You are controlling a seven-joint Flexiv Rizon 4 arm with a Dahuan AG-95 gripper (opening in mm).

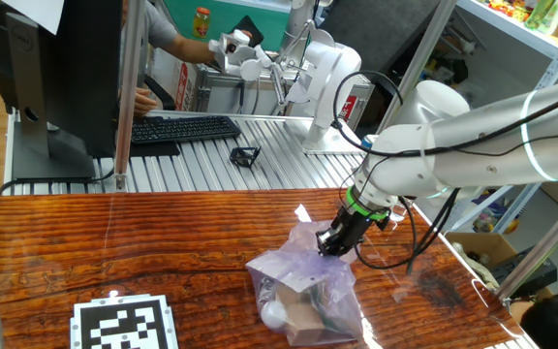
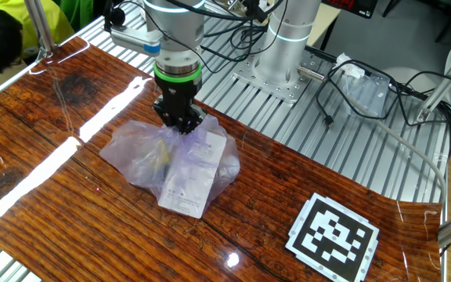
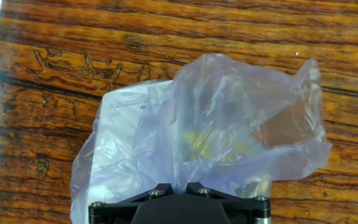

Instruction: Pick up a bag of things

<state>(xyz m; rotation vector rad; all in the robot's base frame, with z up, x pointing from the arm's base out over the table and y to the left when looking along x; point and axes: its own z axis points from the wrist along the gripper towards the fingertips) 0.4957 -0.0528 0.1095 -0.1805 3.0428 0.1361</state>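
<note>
The bag of things [image 2: 180,160] is a crinkly pale-lavender plastic bag on the wooden table, with a white paper tag [image 2: 190,176] on its side. In one fixed view the bag [image 1: 303,289] shows a white ball [image 1: 273,312] and a tan item [image 1: 308,315] inside. My gripper [image 2: 180,124] is at the bag's gathered top, its black fingers pinched on the plastic. In the hand view the bag [image 3: 229,124] spreads out from between the jaws, which stand close together on it. The bag's bottom rests on the table.
A black-and-white marker card [image 2: 333,233] lies on the table [image 2: 69,211] near the bag. A second white robot base [image 2: 284,55] with cables stands on the metal surface behind. A keyboard [image 1: 184,128] and a monitor stand beyond the far table edge.
</note>
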